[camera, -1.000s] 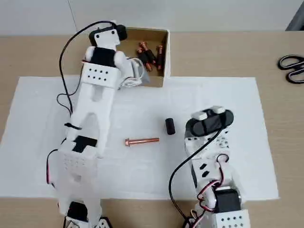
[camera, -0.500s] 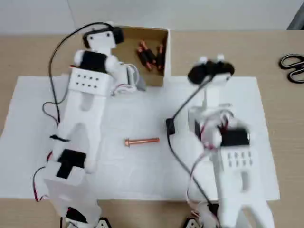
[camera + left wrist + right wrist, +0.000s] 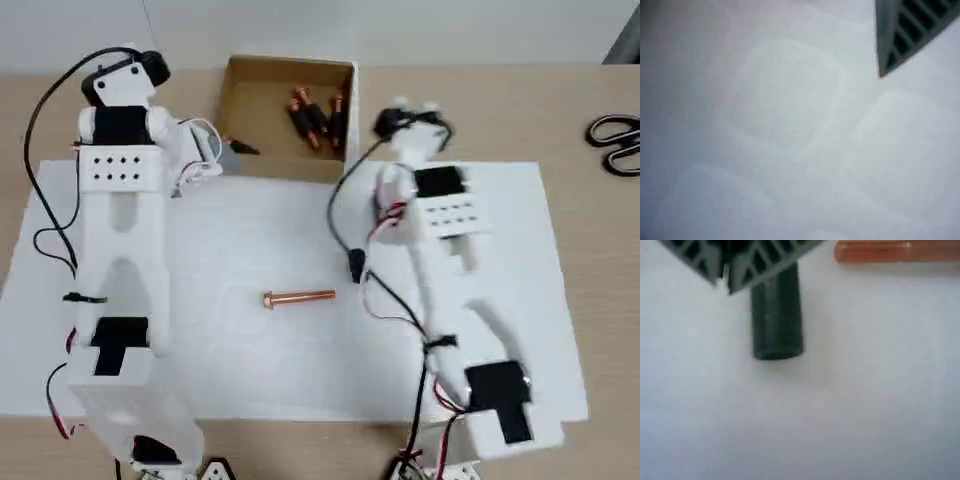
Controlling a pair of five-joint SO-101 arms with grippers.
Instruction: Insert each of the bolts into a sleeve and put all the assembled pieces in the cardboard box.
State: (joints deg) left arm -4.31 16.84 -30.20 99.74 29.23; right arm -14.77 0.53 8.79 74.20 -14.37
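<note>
**Desk:** What is left to do?

**Photographer:** One copper bolt (image 3: 298, 298) lies bare on the white sheet (image 3: 300, 390), near the middle of the counter (image 3: 600, 330). The black sleeve (image 3: 776, 320) lies near it, not touching. The pair is not yet joined.

**Desk:** And the arms?

**Photographer:** The right end effector (image 3: 725, 285) hangs just over the sleeve and looks clenched on nothing. The left end effector (image 3: 228, 152) sits farther back, beside an outer wall of the cardboard box (image 3: 240, 100). Whether it is released or clenched cannot be told.

**Desk:** What is done so far?

**Photographer:** Several assembled pieces (image 3: 318, 115) lie in the box, so the job looks nearly finished. Scissors (image 3: 615, 140) rest far back on the right arm's side. A pale wall (image 3: 400, 25) closes off the room.
</note>
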